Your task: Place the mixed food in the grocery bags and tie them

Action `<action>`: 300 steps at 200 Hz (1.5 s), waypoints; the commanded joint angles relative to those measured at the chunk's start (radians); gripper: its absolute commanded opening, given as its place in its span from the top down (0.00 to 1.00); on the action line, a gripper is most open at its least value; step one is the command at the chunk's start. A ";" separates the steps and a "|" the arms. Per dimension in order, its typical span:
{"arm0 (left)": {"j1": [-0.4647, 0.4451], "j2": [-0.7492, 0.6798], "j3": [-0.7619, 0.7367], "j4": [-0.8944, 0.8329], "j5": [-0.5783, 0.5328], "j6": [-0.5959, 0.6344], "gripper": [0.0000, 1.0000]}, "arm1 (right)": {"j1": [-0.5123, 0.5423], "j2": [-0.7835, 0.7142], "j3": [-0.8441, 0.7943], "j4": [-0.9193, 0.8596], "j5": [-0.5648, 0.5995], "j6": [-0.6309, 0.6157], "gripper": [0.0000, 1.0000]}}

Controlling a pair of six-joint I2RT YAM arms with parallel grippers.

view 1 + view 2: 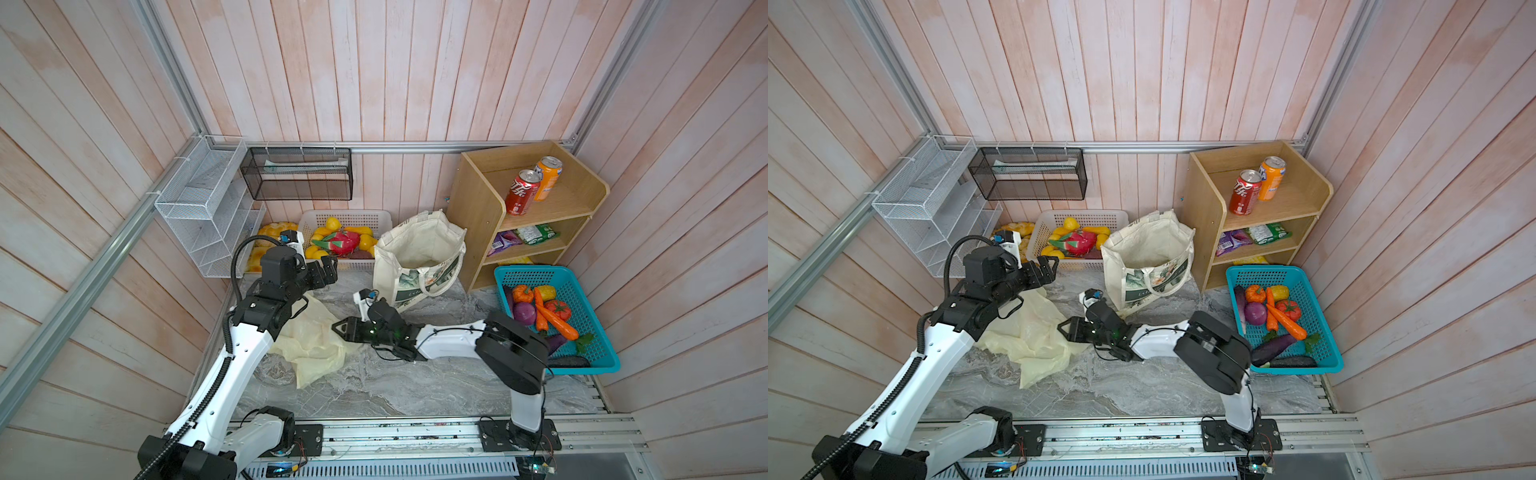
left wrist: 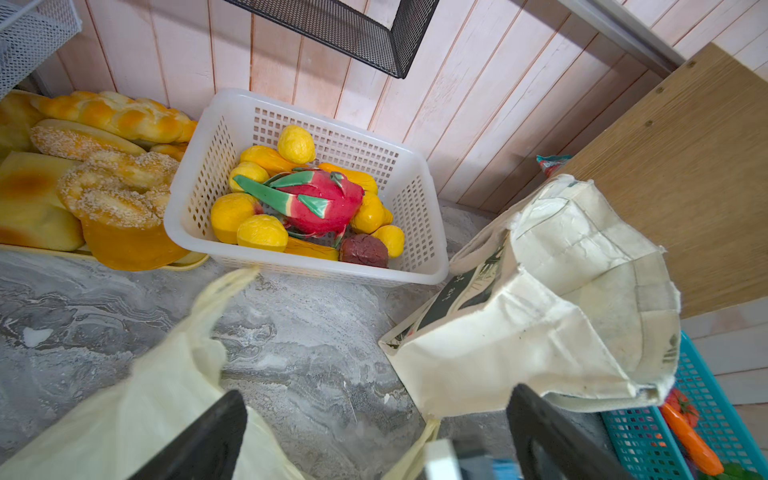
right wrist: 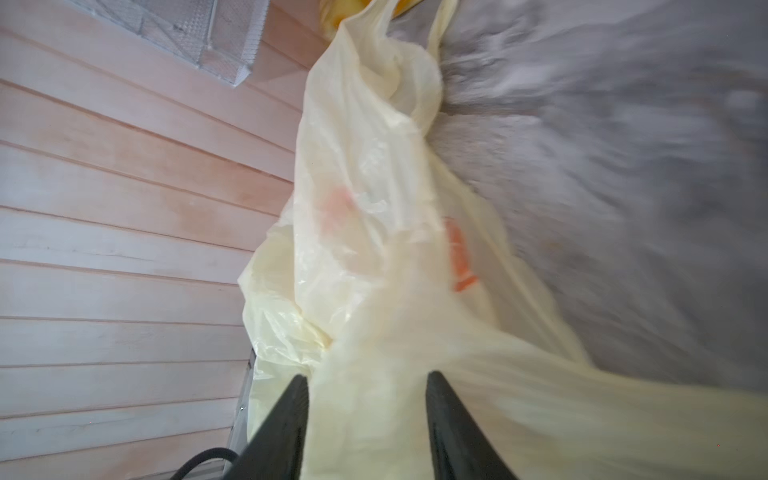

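— Step in hand?
— Opening the plastic bag (image 1: 316,345), crumpled on the table (image 1: 415,386) beside the canvas tote (image 1: 419,245). Right gripper (image 3: 368,376): jaws partly apart, bag film between, grip not certain. Left gripper (image 2: 376,392) wide open, empty.
— Next?
— Probably pinch and lift one layer; red cola can (image 1: 521,193) waiting on the shelf (image 1: 478,195).

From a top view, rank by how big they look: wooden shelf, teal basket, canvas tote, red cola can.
1. wooden shelf
2. teal basket
3. canvas tote, only somewhat smaller than the basket
4. red cola can, clearly smallest
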 commanded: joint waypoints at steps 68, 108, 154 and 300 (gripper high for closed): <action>0.014 0.010 0.081 -0.017 0.069 0.008 0.00 | 0.005 -0.229 -0.064 -0.088 -0.180 -0.112 0.32; 0.015 -0.009 0.049 -0.023 0.075 0.014 0.00 | -0.009 -0.418 -0.170 -0.279 -0.040 -0.217 0.30; 0.009 -0.001 0.032 -0.060 0.073 0.018 0.00 | -0.058 -0.593 -0.403 -0.289 0.109 -0.125 0.25; -0.004 -0.049 -0.048 -0.033 0.128 -0.015 0.00 | -0.063 -0.134 -0.331 0.098 -0.011 0.199 0.72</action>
